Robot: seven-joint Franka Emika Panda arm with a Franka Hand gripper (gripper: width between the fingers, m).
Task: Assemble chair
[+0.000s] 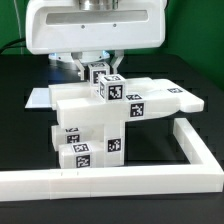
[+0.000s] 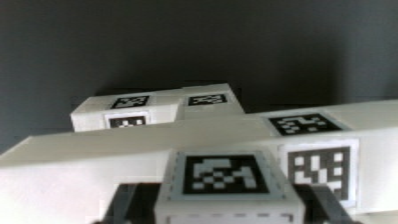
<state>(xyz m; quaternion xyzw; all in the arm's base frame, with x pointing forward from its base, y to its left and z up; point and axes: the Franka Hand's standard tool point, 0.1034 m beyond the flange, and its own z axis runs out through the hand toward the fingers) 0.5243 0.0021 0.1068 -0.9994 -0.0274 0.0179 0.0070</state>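
Exterior view: the chair (image 1: 110,118), a stack of tagged white blocks, stands on the dark surface (image 1: 25,80) inside the border rail (image 1: 120,180), with the gripper (image 1: 106,82) lowered over a small tagged cube (image 1: 108,85) on top; wrist view: the jaws flank this cube (image 2: 222,180), and they already pinch it; the slab (image 2: 107,150) lies just beneath. The step is judged a grasp of the cube; it goes best with jaws centred, square to its faces, closing evenly so nothing below shifts
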